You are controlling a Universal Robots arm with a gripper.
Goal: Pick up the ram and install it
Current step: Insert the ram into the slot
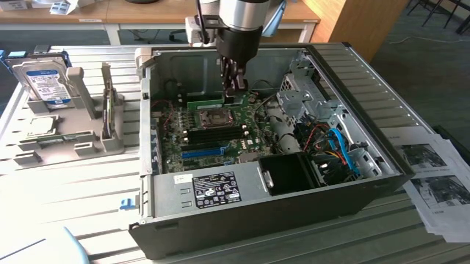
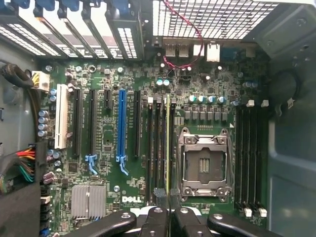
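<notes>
Closest to the wrist camera, the black two-fingered claw is clenched on the long, thin green circuit-board ram. The ram is seen edge-on so that it runs parallel to the black memory slots on the green motherboard. It lies between the long blue expansion slot and the silver processor socket. That lengthwise alignment looks deliberate, since the stick can only enter a slot when it lies along it. Whether its edge already touches a slot I cannot tell. At the exterior view's left, a boxy silver hard drive with a blue-white label stands upright in a grey plastic holder on the slatted worktop, propped so its sides are open to a grasp. In the middle, the open black computer case lies on its side, exposing the board from above. There the claw reaches straight down with the ram near the case's far wall. At the exterior view's right lie printed sheets, well apart from the work.
</notes>
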